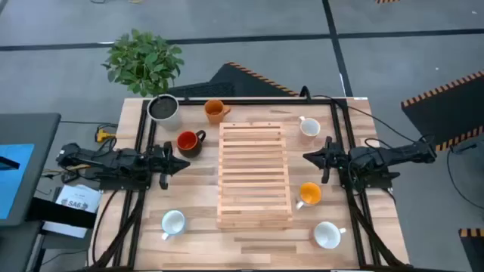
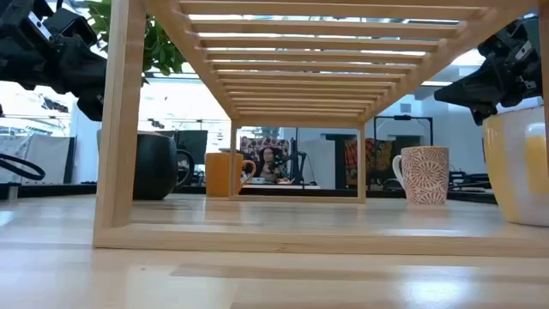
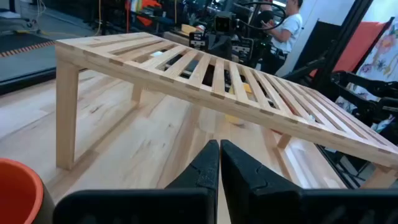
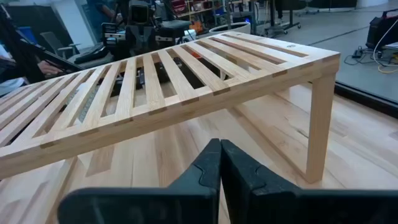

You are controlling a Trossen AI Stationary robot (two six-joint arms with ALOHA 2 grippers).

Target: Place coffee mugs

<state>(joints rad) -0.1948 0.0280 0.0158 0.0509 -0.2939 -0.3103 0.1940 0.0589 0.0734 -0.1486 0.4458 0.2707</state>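
Note:
A slatted wooden rack (image 1: 255, 174) stands in the table's middle. Around it sit six mugs: an orange one (image 1: 215, 110) and a red, dark-sided one (image 1: 189, 141) to its far left, a white one (image 1: 173, 222) near left, a white one (image 1: 310, 127) far right, an orange one (image 1: 309, 193) right, a white one (image 1: 327, 235) near right. My left gripper (image 1: 184, 162) hovers shut left of the rack, near the red mug. My right gripper (image 1: 308, 157) hovers shut right of the rack, between the white and orange mugs.
A pale pot of dark soil (image 1: 162, 108) stands at the far left corner, with a leafy plant (image 1: 144, 60) beyond the table edge. A black frame (image 1: 242, 100) runs along the table's far side and both ends. Bare wood lies along the near edge.

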